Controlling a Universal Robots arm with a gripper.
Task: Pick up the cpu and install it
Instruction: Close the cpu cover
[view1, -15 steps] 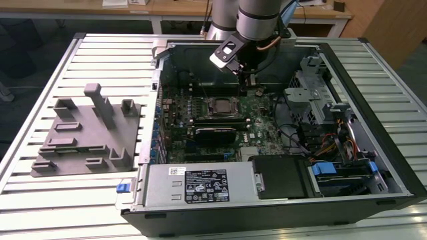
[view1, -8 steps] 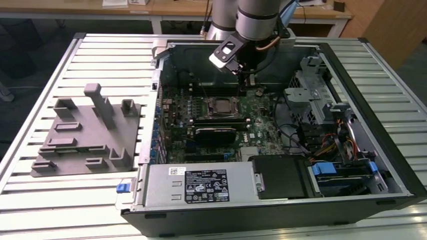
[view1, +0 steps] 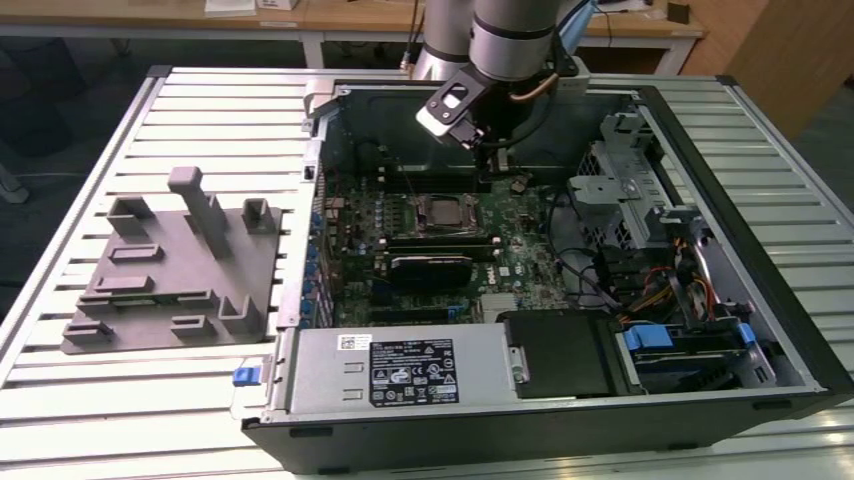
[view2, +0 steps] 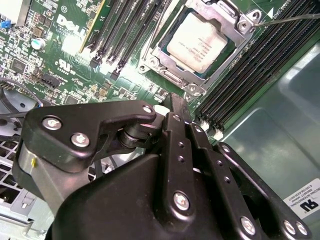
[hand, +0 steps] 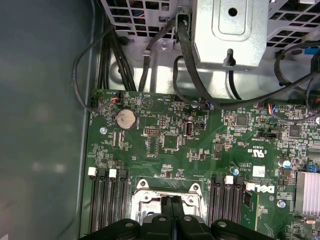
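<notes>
Second wrist view: cpu (view2: 196, 41) seated in socket (view2: 170, 76), placement looks done; claw (view2: 176, 107) clenched, empty. Exterior view: claw over motherboard (view1: 521, 230), upper centre of frame; latching unclear

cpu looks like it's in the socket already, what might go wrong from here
The gripper hangs shut close by the cpu in its socket; a drop or sideways slip might scrape the chip top or the frame. The memory slots flank the socket closely, so it may knock them.
</notes>
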